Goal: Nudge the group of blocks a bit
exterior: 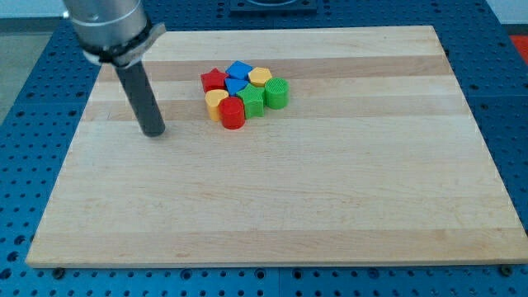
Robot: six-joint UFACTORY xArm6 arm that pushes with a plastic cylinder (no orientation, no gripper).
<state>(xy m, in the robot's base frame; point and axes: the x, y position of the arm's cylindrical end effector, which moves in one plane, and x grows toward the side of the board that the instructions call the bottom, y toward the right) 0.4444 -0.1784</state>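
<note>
Camera view has the whole cluster of small coloured blocks sitting tight together near the top middle of the pale wooden board [330, 198]: a red star-shaped block [214, 80] at the view's left of the bunch, a blue block [239, 70] at the top with another blue block [236, 86] just under it, a yellow hexagon-ish block [260, 77] to the view's right of the top blue one, a green round block [277, 93] on the far right, a green chunky block [252, 100], a yellow heart-looking block [216, 102] and a red round cylinder block [233, 113] at the bottom edge. They're all touching or just beside each other. My tip [153, 132] is down on the board, well apart from the group on the view's left, nearest the yellow heart-ish one but not touching anything. It's just a bare rod, so nothing to clamp and it's holding nothing. So I'd say the nudge isn't done yet: the approach and the actual push are what's left, probably sliding toward the view's right into the pile.
</note>
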